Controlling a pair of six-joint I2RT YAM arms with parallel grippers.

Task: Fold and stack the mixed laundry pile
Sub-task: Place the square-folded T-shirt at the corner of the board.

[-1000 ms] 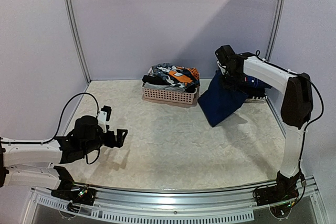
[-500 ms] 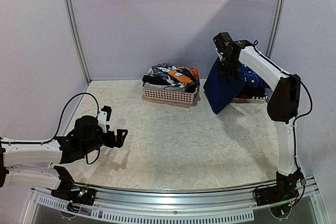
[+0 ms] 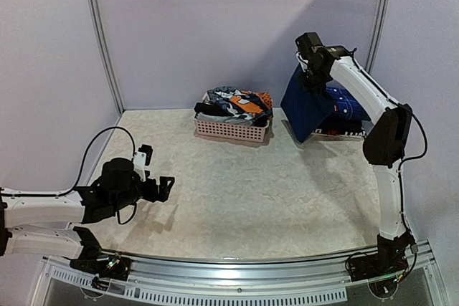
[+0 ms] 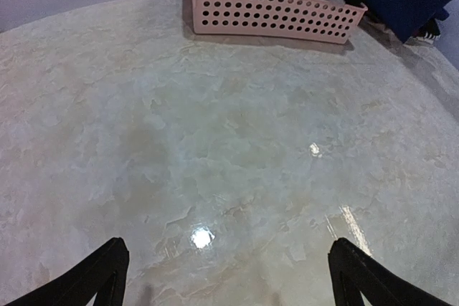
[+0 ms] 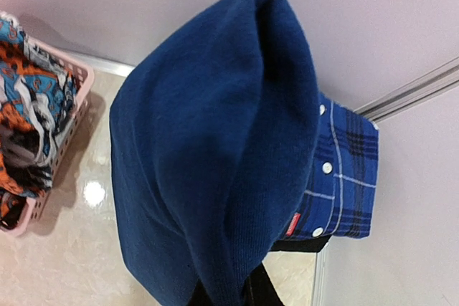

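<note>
The mixed laundry pile (image 3: 235, 103) fills a pale pink basket (image 3: 231, 130) at the back middle, with an orange-blue patterned piece (image 5: 25, 69) on top. My right gripper (image 3: 311, 77) is raised at the back right and shut on a folded navy garment (image 3: 305, 109), which hangs from it (image 5: 215, 141). Only the dark fingertips (image 5: 262, 293) show under the cloth. Behind it lies a folded blue plaid shirt (image 5: 344, 177) on a dark stack (image 3: 341, 131). My left gripper (image 3: 162, 188) hovers low at the near left, open and empty (image 4: 229, 277).
The pink basket (image 4: 276, 16) stands ahead of the left gripper across bare marbled tabletop (image 4: 229, 141). Lilac walls close the back and sides, and a metal rail (image 3: 237, 270) runs along the near edge. The clothes stack sits in the back right corner.
The right arm has lifted the navy garment off the table and moved it back, over the corner stack. The left arm has not moved.
</note>
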